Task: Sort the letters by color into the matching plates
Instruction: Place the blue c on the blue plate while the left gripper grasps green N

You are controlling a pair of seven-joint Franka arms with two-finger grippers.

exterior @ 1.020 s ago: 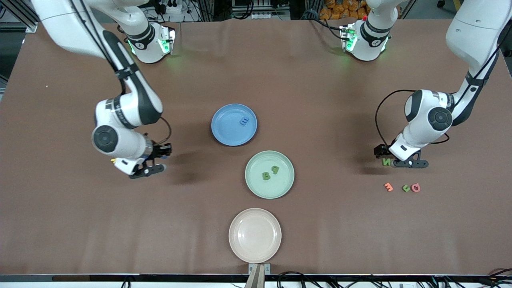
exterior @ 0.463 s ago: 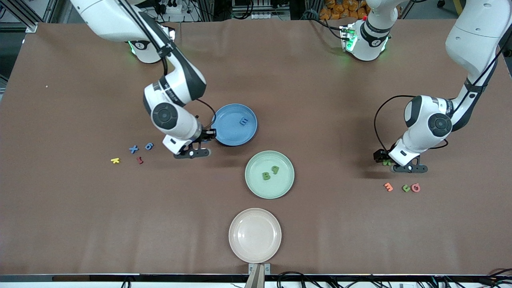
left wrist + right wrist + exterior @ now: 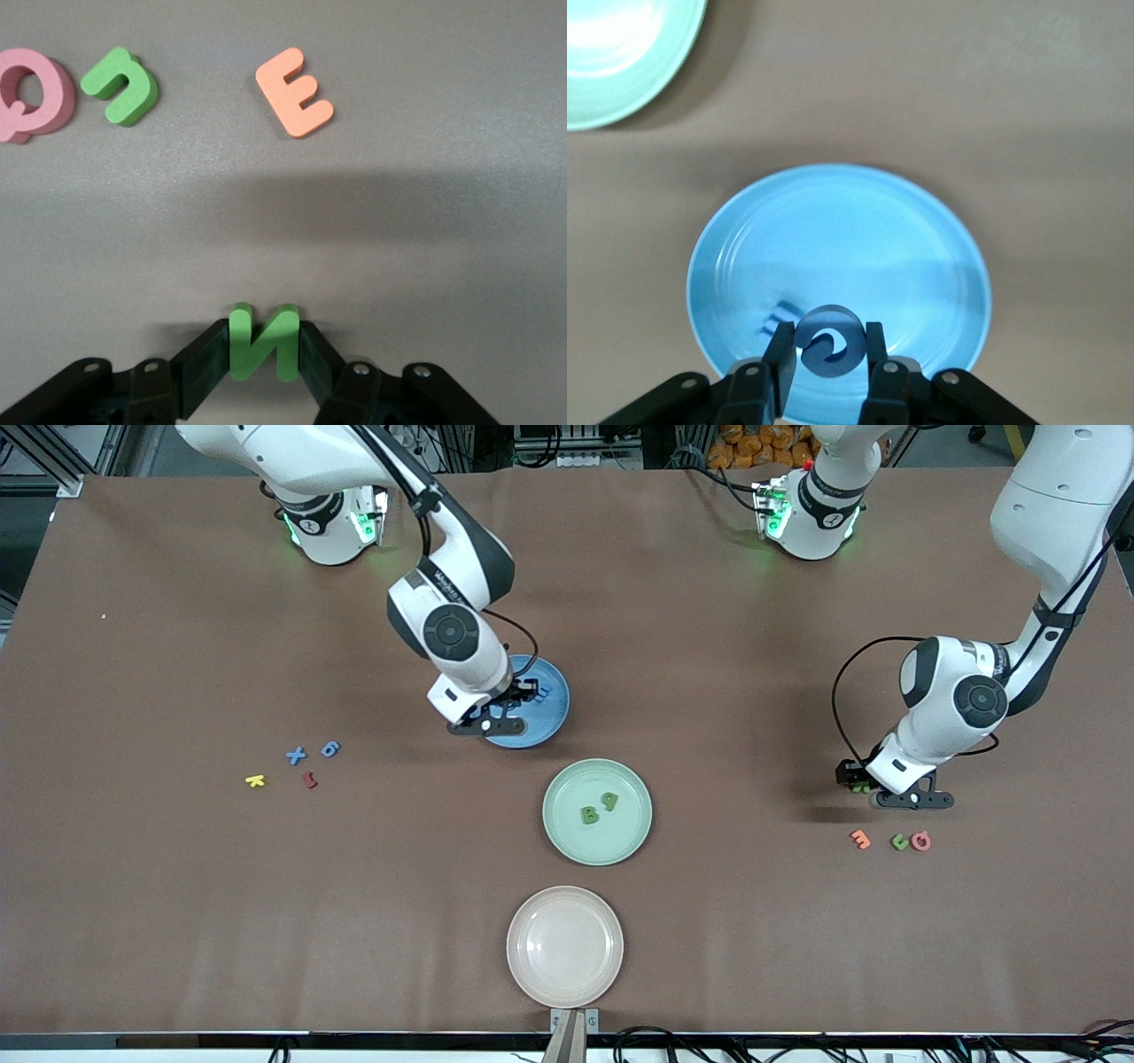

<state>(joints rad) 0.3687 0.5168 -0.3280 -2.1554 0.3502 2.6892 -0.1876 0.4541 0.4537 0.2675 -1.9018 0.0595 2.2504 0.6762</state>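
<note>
Right gripper (image 3: 826,354): over the blue plate (image 3: 921,257), jaws clamped on a curled blue letter (image 3: 826,343), its shape unclear, hiding a letter in the plate. Left gripper (image 3: 264,350): low at the left arm's end, jaws pinching the green N (image 3: 262,341). Green plate (image 3: 567,841): holds two green letters (image 3: 598,808).

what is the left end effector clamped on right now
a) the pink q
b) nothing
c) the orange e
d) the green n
d: the left wrist view shows the left end effector with its fingers pressed on both sides of the green N, while the orange E lies free on the table.
</note>
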